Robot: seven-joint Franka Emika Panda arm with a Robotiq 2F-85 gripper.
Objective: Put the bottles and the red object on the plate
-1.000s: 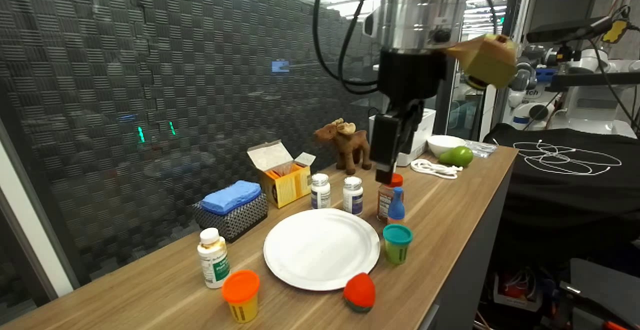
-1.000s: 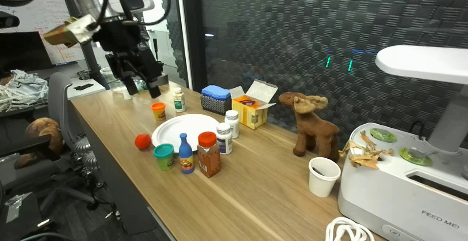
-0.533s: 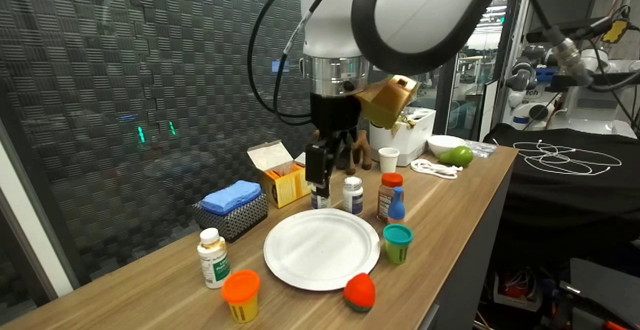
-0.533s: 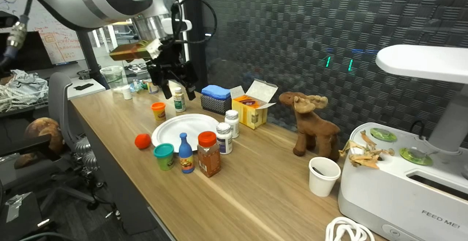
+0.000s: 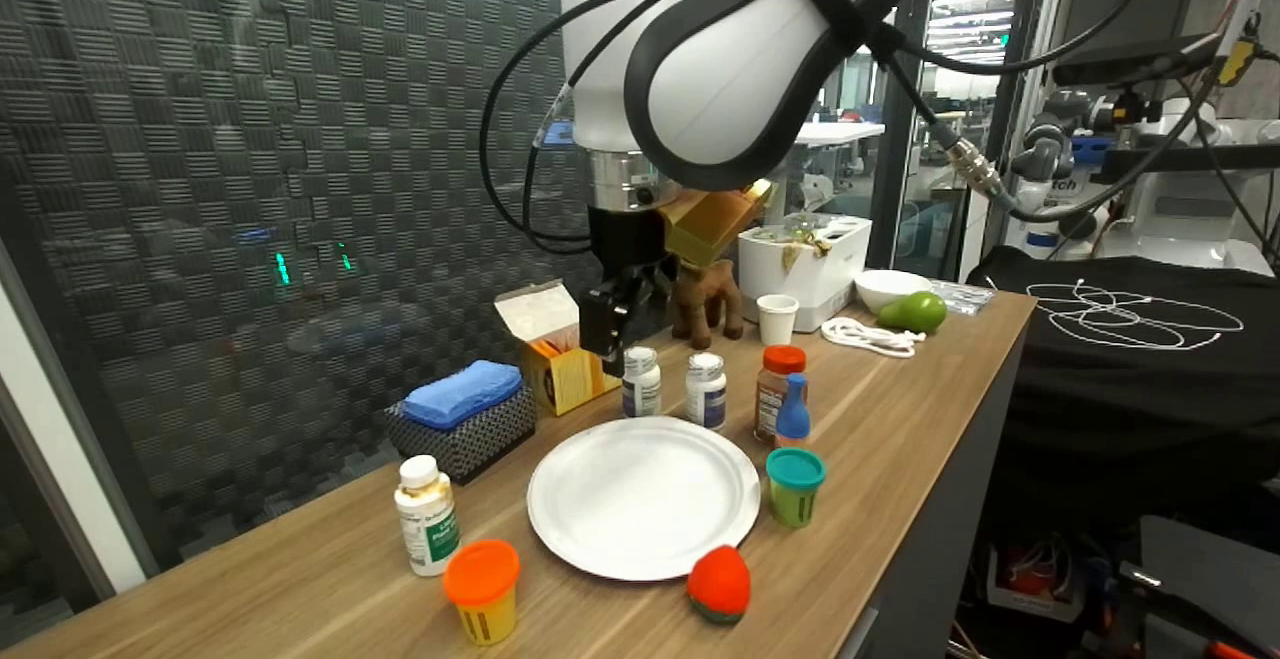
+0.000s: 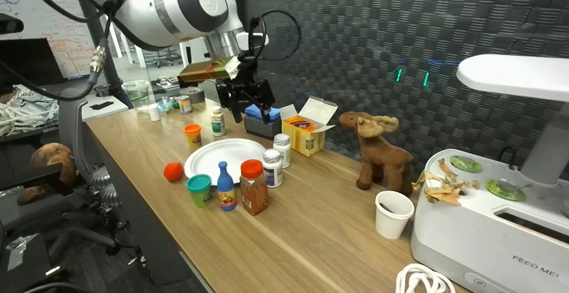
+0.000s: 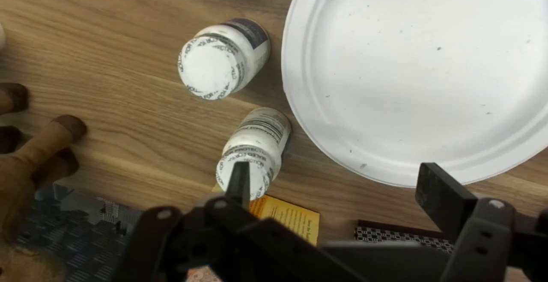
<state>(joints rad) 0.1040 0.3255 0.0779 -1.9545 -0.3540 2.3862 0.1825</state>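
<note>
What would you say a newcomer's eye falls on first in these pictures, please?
Most likely the wide white plate, lying on the wooden counter. The bright red object beside the plate would probably come next, then perhaps the brown toy moose standing near the dark textured wall. The open black gripper, hanging above the counter in both exterior views, may draw a glance too.

Legible lettering.
“FEED ME!”: white appliance (image 6: pixel 480 245), four o'clock, an exterior view; “PROTECTION”: bottle cap (image 7: pixel 258 174), seven o'clock, wrist view.
</note>
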